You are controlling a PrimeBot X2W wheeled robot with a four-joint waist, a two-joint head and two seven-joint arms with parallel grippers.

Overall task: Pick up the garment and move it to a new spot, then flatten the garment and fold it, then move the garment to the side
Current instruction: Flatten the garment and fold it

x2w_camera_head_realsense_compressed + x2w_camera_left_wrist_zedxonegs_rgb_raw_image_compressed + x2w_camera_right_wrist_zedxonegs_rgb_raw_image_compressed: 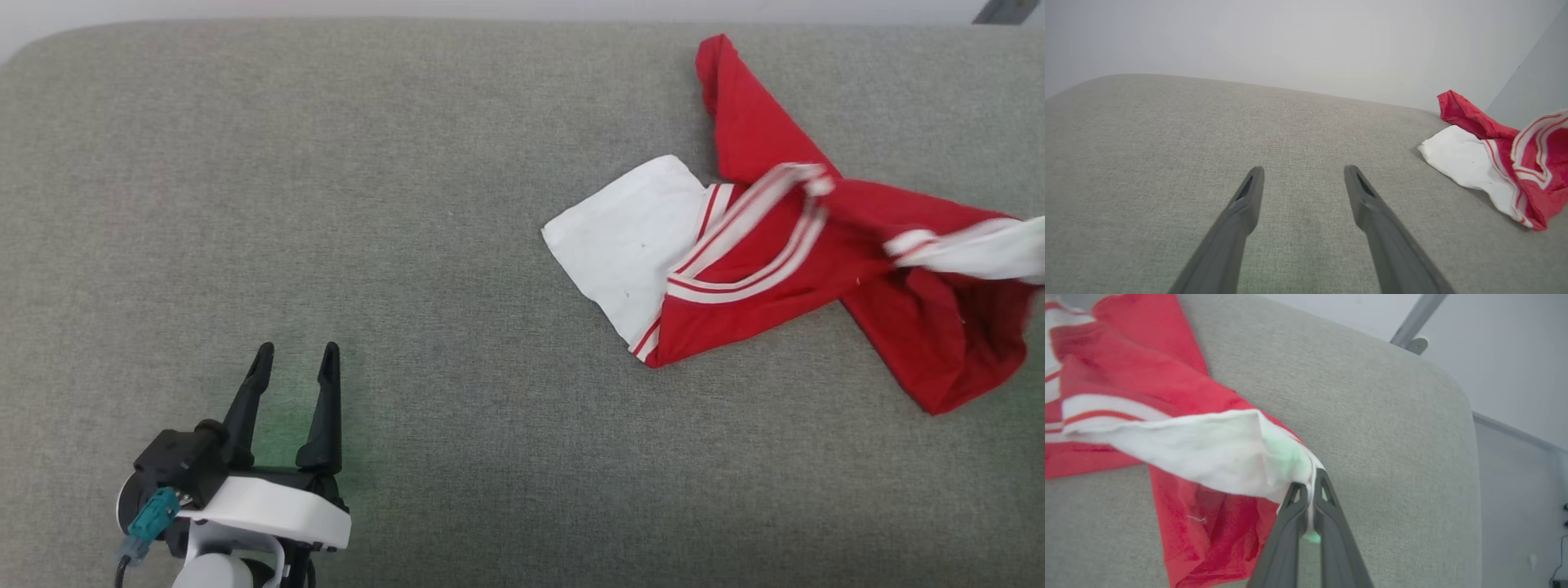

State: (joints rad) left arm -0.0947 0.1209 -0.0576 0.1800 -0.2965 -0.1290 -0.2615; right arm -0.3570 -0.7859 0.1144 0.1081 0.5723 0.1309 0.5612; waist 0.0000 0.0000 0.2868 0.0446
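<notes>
The garment [784, 269] is bright red with white end panels and striped trim, lying twisted at the right of the grey surface [326, 204]. One white panel lies flat at its left; the other is lifted at the right edge. In the right wrist view my right gripper [1309, 479] is shut on that lifted white panel of the garment [1200, 445], which stretches up off the surface. My left gripper [295, 358] stands open near the lower left, well away from the garment, nothing between its fingers. The left wrist view has the left gripper [1303, 171] open and the garment [1490, 163] far right.
The grey padded surface [1372, 416] ends in a rounded edge close to the right of my right gripper. A metal bar [1412, 322] and a pale wall stand beyond it. A white wall [1290, 41] rises behind the surface's far edge.
</notes>
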